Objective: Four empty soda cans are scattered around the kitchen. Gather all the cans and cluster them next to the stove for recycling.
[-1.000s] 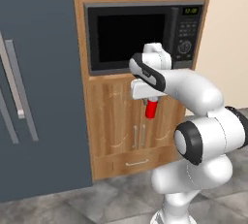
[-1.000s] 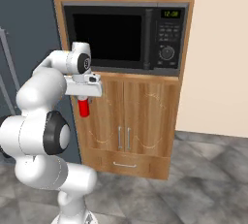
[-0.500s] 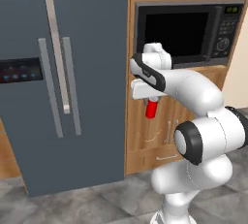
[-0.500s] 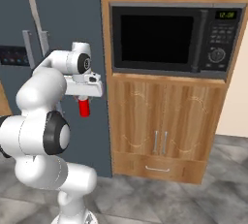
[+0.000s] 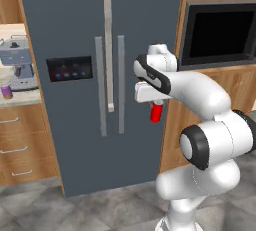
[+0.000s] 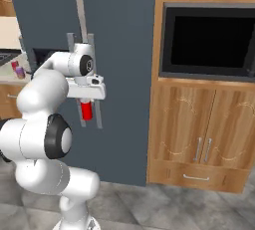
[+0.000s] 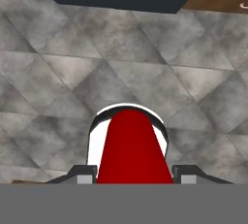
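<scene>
One small red cylindrical soda can (image 5: 157, 112) hanging below the two-finger gripper (image 5: 156, 104), jaws clamped on it, above grey floor tiles (image 7: 58, 72); carrying level, unhurried, keeping clamped until beside stove.

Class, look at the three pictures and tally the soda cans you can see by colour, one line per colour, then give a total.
Red cans: 2, the red can held in the hand, in front of the fridge, and a small one on the counter.
Purple cans: 1, the small can on the counter beside the fridge; it also shows in the left base view.
Total: 3
</scene>
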